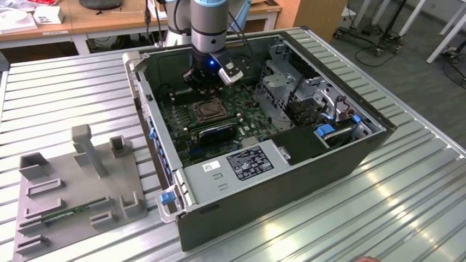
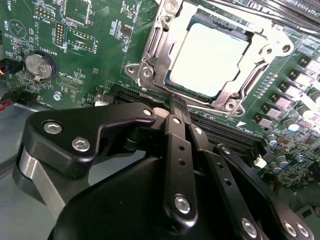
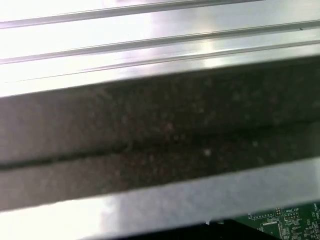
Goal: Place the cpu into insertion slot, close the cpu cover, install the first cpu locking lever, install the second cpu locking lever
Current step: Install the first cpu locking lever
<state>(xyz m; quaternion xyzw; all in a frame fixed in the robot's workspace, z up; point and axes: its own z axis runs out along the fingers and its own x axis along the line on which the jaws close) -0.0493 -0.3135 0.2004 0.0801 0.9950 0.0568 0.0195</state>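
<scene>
The cpu (image 2: 210, 57) shows its dull silver top, lying flat in the insertion slot (image 1: 206, 111) on the green board inside the open computer case. The cpu cover (image 2: 150, 55), a silver frame, lies down around the chip, which shows through its window. A thin metal lever (image 2: 200, 102) runs along the socket's edge nearest my fingers. My gripper (image 2: 177, 102) is shut, its black fingertips (image 2: 175, 107) pressed together just beside that edge, over the long memory slots. Nothing shows between the fingers. In the exterior view the gripper (image 1: 204, 86) hangs low over the board, just behind the socket.
The case walls (image 1: 156, 136) ring the board, with a drive cage (image 1: 291, 82) and power supply (image 1: 248, 161) close by. A coin battery (image 2: 38, 65) sits on the board. A grey fixture plate (image 1: 73, 185) lies on the slatted metal table at the exterior view's left.
</scene>
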